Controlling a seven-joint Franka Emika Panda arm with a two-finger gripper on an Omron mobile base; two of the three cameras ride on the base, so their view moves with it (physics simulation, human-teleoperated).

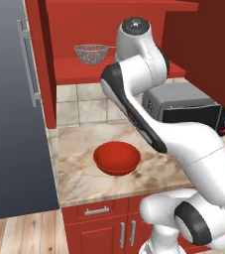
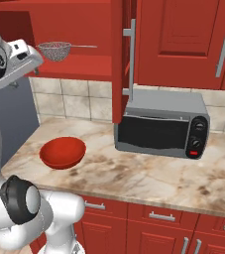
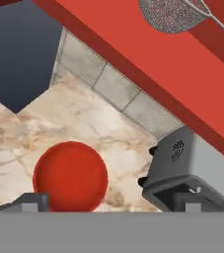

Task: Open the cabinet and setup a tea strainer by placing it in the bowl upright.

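Since the gripper [image 3: 108, 200] hangs wide open and empty, the tea strainer [image 3: 172, 15] on the cabinet [image 2: 84, 64] shelf ahead looks light and stiff; grip its mesh rim, the thin handle may slip

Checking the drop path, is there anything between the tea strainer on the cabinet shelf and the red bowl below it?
Only the shelf's front edge and tiled backsplash, then bare marble counter, seen in the left base view between the tea strainer and bowl.

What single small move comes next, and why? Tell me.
Probably reach the open end effector up toward the grey mesh tea strainer on the open red wall cabinet's shelf; the glossy red bowl sits empty on the counter below.
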